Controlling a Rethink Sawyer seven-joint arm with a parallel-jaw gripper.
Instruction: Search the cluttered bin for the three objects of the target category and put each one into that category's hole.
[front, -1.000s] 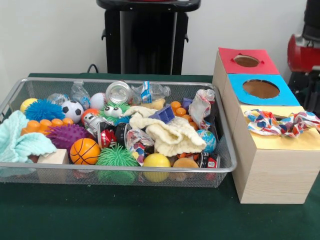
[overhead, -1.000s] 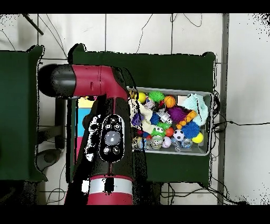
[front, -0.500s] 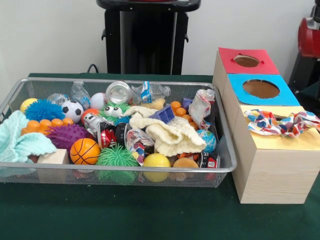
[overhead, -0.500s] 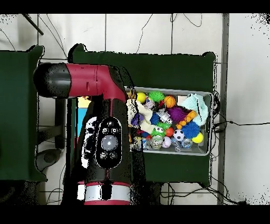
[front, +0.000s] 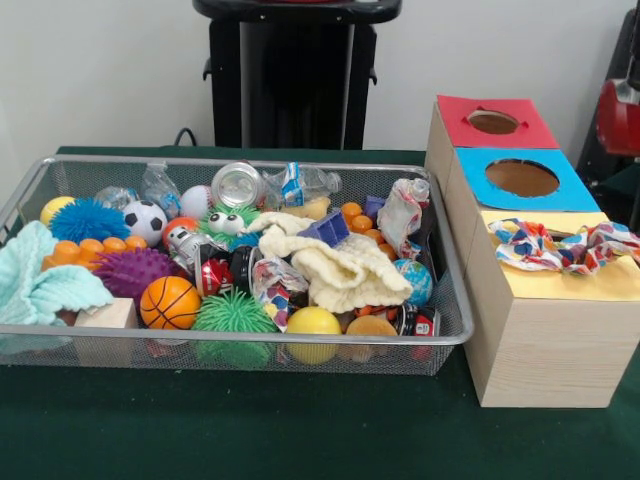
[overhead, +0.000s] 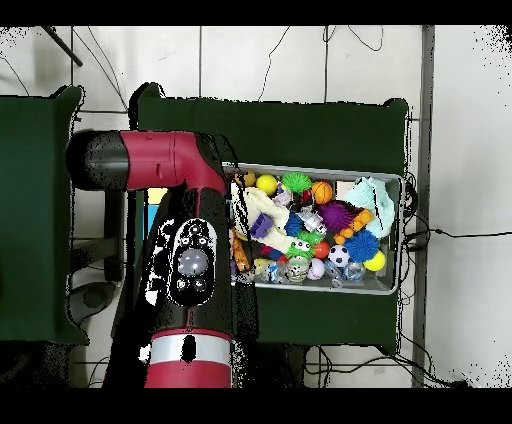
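The wire mesh bin (front: 240, 338) stands at the left, full of toys; it also shows in the overhead view (overhead: 392, 288). Crumpled white spotted fabric (front: 560, 246) lies across the yellow top of the wooden box (front: 545, 340) and hides its hole. Another spotted piece (front: 402, 212) leans at the bin's right end. A third spotted bundle (front: 278, 287) lies in the middle among the toys. My gripper shows in neither view. Only a red part of the arm (front: 622, 105) shows at the right edge, and the arm (overhead: 190, 262) covers the boxes from overhead.
The blue-topped box (front: 520, 195) and the red-topped box (front: 455, 115) stand behind the yellow one, their holes open. In the bin lie a cream knitted cloth (front: 345, 270), a mint-green towel (front: 40, 285), balls and bottles. The black pedestal (front: 295, 70) stands behind.
In the overhead view the arm has shifted slightly and uncovered a little more of the bin's left part. The red arm part at the front view's right edge has shifted. The fabrics and toys have not moved.
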